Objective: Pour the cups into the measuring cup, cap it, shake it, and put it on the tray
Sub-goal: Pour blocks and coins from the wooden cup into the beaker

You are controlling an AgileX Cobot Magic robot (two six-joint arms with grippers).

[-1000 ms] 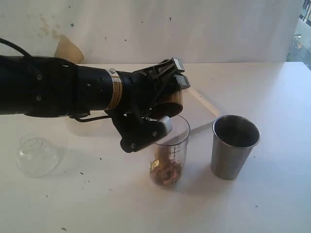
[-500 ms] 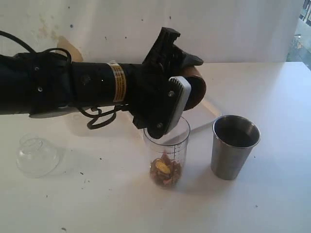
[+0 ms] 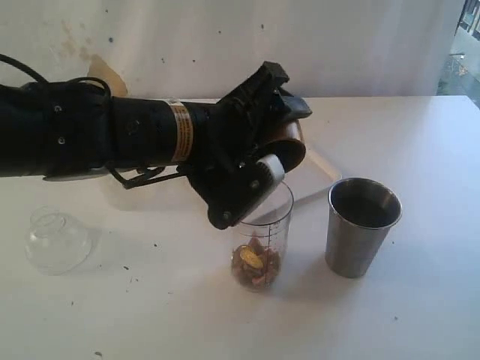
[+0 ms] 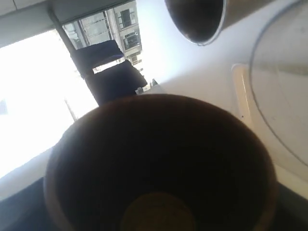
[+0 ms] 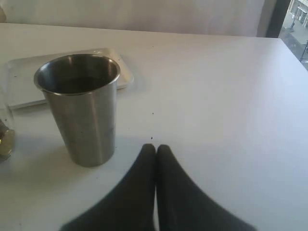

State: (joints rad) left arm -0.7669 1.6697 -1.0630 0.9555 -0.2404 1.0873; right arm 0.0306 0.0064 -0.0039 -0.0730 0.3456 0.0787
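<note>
1. A speckled white table (image 3: 420,315) meets a stained wall (image 3: 337,45).
2. The left gripper (image 3: 274,127) grasps the wooden cup (image 3: 292,144), tilted over the measuring cup (image 3: 262,240).
3. The steel tumbler (image 3: 360,225) stands at its 3 o'clock, the tray (image 3: 319,169) at 1.
4. The right gripper (image 5: 155,151) is clenched, empty.

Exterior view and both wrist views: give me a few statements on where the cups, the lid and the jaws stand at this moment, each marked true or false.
1. The left jaws hold the wooden cup, tilted above the measuring cup. True.
2. The measuring cup is empty. False: brownish pieces lie at its bottom.
3. The steel tumbler stands upright on the table, apart from the measuring cup. True.
4. The dome lid caps the measuring cup. False: it lies on the table, well off to the side.
5. The right jaws grip the steel tumbler. False: they are pressed shut on nothing, short of it.
</note>
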